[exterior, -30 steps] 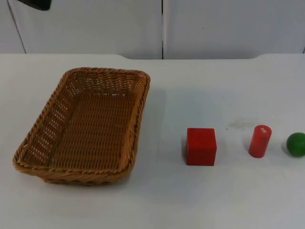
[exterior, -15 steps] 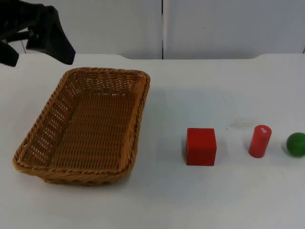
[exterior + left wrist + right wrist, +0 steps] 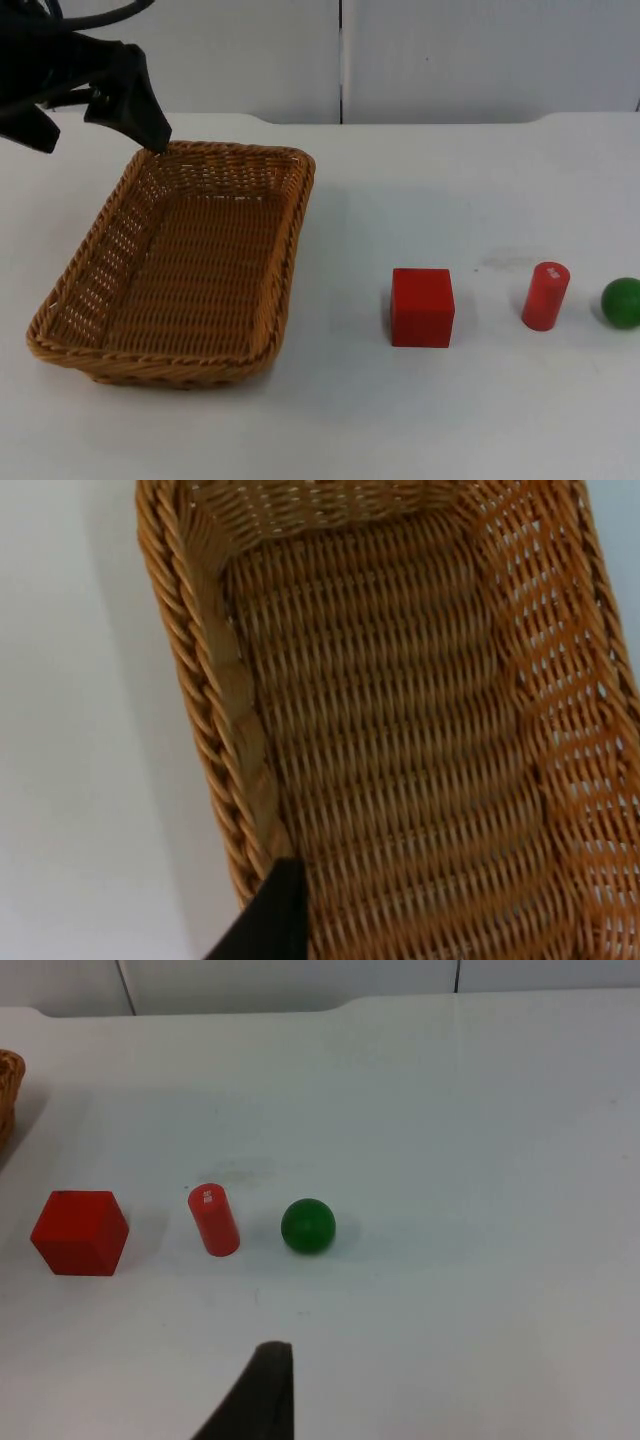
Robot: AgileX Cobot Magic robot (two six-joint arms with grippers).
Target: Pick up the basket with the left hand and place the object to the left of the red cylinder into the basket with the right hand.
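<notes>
1. The counter (image 3: pixel 470 400) is a plain white top with a faint smudge behind the red cylinder; it ends at a grey partition wall (image 3: pixel 480 55) made of panels with dark vertical seams.
2. A woven wicker basket (image 3: pixel 180 265) sits flat on the counter's left half, with nothing inside it.
3. The left claw (image 3: pixel 95 120) hangs above the basket's far left corner. Its fingers stand spread apart, one over the rim and the other out over the bare counter, and they hold nothing.
4. In the left wrist view, one black fingertip lies over the basket's rim (image 3: pixel 215 730), with the weave of the basket floor beyond it.
5. The red cube (image 3: pixel 421 307) rests on the counter to the left of the upright red cylinder (image 3: pixel 545 296), apart from it.
6. A green ball (image 3: pixel 621 302) sits just right of the cylinder.
7. The right wrist view looks onto the cube (image 3: pixel 80 1232), cylinder (image 3: pixel 213 1220) and ball (image 3: pixel 308 1226) from well back; whether the right claw is spread or closed I cannot tell.
</notes>
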